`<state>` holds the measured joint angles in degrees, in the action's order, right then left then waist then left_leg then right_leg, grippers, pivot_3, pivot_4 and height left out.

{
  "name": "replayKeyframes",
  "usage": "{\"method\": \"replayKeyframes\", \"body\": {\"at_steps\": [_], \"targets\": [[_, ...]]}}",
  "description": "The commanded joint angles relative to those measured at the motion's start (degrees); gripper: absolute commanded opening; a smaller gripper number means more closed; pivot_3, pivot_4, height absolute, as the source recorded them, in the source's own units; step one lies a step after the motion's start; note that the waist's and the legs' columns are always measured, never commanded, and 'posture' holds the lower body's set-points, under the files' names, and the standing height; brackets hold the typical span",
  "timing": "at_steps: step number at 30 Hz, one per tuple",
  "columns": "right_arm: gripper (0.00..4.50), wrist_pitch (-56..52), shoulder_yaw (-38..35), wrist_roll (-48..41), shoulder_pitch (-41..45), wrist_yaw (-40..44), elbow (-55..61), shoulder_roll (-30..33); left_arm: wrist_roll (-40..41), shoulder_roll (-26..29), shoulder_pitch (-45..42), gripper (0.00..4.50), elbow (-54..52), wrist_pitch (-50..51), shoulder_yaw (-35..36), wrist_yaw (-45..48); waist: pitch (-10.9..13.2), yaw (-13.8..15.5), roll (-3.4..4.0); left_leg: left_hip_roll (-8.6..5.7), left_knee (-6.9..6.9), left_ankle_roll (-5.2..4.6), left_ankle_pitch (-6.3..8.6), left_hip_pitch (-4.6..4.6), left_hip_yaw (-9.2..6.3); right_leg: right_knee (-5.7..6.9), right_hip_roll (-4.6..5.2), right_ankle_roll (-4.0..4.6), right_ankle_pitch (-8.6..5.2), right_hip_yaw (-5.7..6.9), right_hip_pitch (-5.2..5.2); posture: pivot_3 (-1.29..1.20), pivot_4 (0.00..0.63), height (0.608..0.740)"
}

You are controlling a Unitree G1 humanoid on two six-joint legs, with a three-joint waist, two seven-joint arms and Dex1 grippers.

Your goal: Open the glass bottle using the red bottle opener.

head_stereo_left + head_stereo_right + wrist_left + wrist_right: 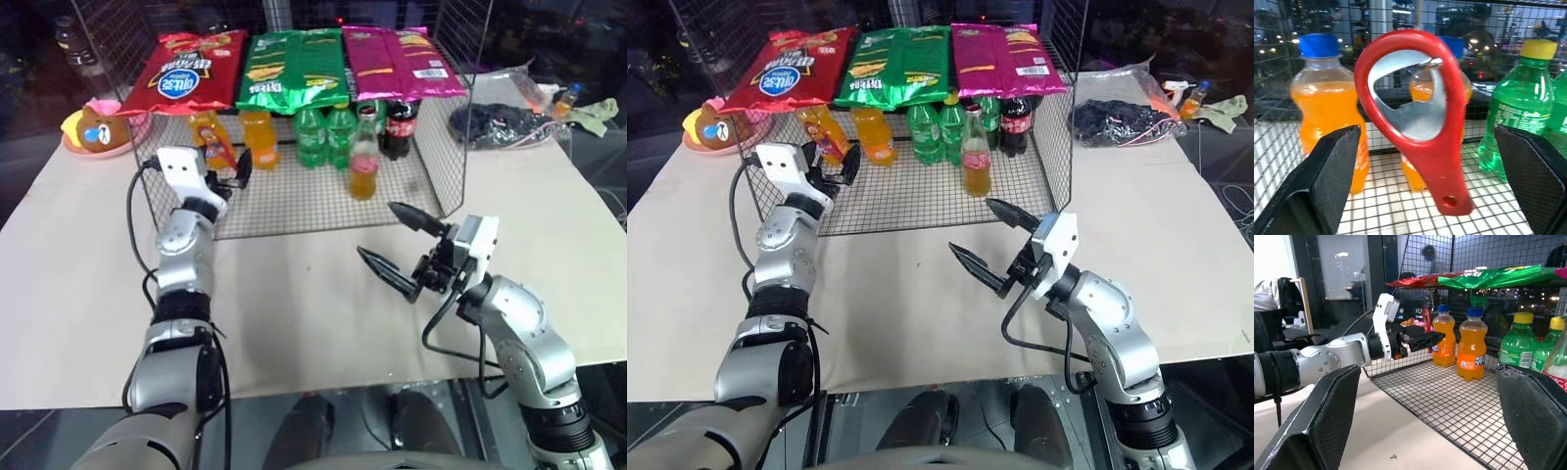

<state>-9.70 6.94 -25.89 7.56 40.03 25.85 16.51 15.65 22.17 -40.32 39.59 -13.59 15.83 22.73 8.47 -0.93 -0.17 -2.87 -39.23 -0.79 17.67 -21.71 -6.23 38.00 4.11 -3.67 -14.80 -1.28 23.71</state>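
Note:
The red bottle opener point(1442, 161) stands upright, loop head up, between the two fingers of my open left gripper point(230, 171), and neither pad touches it. I cannot tell what holds it there. It is at the left front of the wire rack point(294, 211). The glass bottle point(363, 162), with amber drink and a red label, stands on the rack's mesh floor towards the right front. My right gripper point(377, 232) hovers open and empty over the table, just in front of the rack and a little short of the bottle.
Orange soda bottles point(260, 137), green bottles point(323, 135) and a cola bottle point(400, 127) line the back of the rack. Chip bags point(294, 64) lie on top. A pink plate with a toy point(98, 127) sits far left. A dark bundle point(500, 125) lies far right.

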Motion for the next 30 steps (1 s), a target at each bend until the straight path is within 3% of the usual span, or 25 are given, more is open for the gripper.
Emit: {"method": "replayKeyframes", "body": {"at_steps": [1, 4, 7, 15, 30], "targets": [[4.43, 1.1, -0.1, -0.3, 0.0, -0.1, 1.5, 0.1, -0.3, 1.1, -2.1, 4.47, 0.2, -2.4, 1.1, -0.6, 0.0, 0.0, -0.01, 0.0, -0.01, 0.0, 0.0, -0.01, 0.0, 0.01, 0.0, 0.0, 0.0, 0.0, 0.0, 0.0, 0.15, 0.74], [4.43, 1.0, -0.1, -0.2, -0.2, -0.1, 1.7, 0.2, -0.3, 1.0, -2.4, 4.47, 1.4, -3.1, 0.9, -0.5, 0.0, 0.0, -0.01, -0.03, -0.01, 0.0, 0.0, -0.01, -0.04, 0.01, 0.0, 0.0, 0.0, 0.03, 0.0, 0.0, 0.15, 0.74], [4.5, 0.9, -0.1, -0.2, -0.4, -0.2, 1.8, 0.3, -0.1, 0.8, -2.7, 3.68, 2.1, -3.7, 0.7, 0.0, 0.0, 0.0, -0.02, -0.04, -0.01, 0.0, 0.0, -0.02, -0.04, 0.01, 0.0, 0.0, 0.0, 0.04, 0.01, 0.0, 0.15, 0.74], [4.5, 1.4, -0.1, 0.1, -0.7, -0.2, 1.5, 0.5, 0.7, 0.4, -3.3, 0.02, 2.5, -4.5, 0.9, 1.0, 0.0, 0.0, -0.02, -0.05, -0.01, 0.0, 0.0, -0.03, -0.04, 0.02, 0.0, 0.0, 0.0, 0.04, 0.01, 0.0, 0.15, 0.74], [4.5, 3.0, 0.0, 0.8, -0.3, 0.3, -0.7, 0.1, 13.0, -2.2, 2.6, 0.02, -10.4, 4.2, 3.3, 11.5, 0.0, -0.1, -0.04, -0.01, -0.04, 0.0, 0.0, -0.03, -0.04, 0.03, 0.0, 0.0, 0.0, 0.03, 0.01, 0.0, 0.15, 0.74]]}}
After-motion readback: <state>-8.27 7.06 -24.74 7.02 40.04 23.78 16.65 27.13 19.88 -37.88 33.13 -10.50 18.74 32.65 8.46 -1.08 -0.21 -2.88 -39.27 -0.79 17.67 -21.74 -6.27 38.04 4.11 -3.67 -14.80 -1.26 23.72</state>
